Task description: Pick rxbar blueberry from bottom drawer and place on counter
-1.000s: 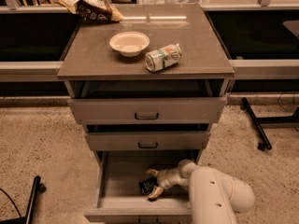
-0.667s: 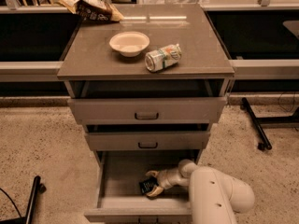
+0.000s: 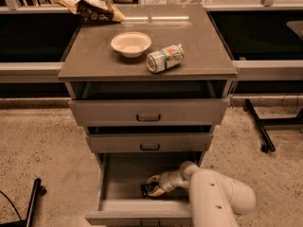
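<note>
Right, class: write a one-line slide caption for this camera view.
Gripper reaches into the open bottom drawer at the rxbar blueberry; bowl and can sit on the counter.

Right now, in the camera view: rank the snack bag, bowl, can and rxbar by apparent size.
1. snack bag, largest, though farthest back
2. bowl and can: too alike to rank
3. rxbar blueberry, smallest, partly hidden by the gripper in the bottom drawer
</note>
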`<state>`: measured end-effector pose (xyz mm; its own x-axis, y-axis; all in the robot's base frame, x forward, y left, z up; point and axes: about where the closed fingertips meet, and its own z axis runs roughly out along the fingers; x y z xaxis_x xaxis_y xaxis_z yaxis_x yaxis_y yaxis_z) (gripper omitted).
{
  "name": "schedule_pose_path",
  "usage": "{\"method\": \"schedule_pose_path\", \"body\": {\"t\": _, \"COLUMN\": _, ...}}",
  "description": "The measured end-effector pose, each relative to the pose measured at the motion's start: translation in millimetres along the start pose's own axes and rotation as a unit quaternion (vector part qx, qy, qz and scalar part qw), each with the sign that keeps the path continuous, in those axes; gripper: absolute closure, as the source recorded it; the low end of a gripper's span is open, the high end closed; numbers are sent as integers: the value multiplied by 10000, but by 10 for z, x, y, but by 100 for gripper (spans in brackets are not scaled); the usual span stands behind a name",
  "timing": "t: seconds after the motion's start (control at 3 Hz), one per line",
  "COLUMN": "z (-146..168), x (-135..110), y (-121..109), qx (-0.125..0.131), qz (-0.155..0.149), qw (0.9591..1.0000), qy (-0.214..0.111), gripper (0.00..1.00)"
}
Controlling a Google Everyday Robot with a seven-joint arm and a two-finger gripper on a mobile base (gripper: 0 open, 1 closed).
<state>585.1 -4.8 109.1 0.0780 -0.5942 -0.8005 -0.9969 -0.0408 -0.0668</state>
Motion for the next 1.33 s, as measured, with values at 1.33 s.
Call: {"method": "schedule_pose_path", "body": {"t": 1.33, "z": -56, "x": -30, "y": -6, "qx": 73, "qz": 18, "qw": 9999, "qy": -86, "gripper": 100}}
